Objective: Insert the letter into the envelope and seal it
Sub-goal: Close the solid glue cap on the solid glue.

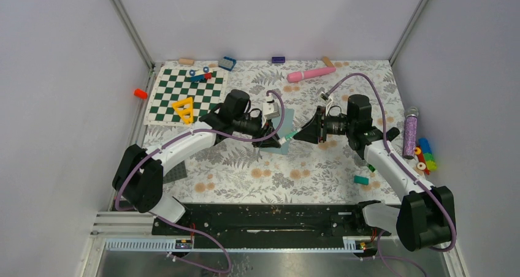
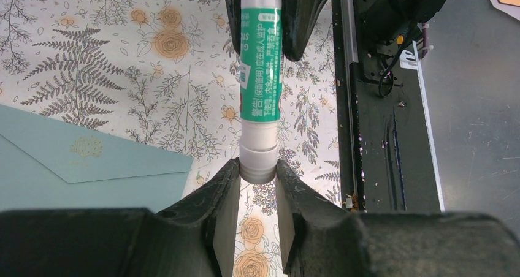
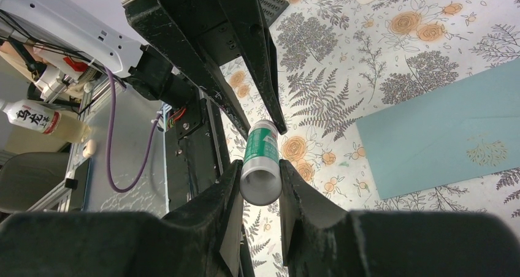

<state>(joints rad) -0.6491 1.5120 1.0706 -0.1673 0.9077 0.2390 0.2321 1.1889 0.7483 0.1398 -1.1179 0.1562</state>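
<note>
A white glue stick with a green label (image 1: 289, 135) hangs level above the table, held at both ends. My left gripper (image 1: 277, 137) is shut on its stepped white end (image 2: 257, 163). My right gripper (image 1: 302, 135) is shut on the other end (image 3: 260, 188). The teal envelope (image 2: 92, 160) lies flat on the floral cloth beside and below the stick, flap folded down. It also shows in the right wrist view (image 3: 441, 136) and, partly hidden by the grippers, in the top view (image 1: 288, 117). The cream letter is not in view.
A green-and-white chequered board (image 1: 187, 96) with a yellow triangle (image 1: 184, 110) lies back left. A pink cylinder (image 1: 311, 74) lies at the back. A purple glitter tube (image 1: 409, 132) and coloured blocks (image 1: 424, 156) lie right. A green block (image 1: 360, 179) and a dark studded plate (image 1: 175, 173) lie near.
</note>
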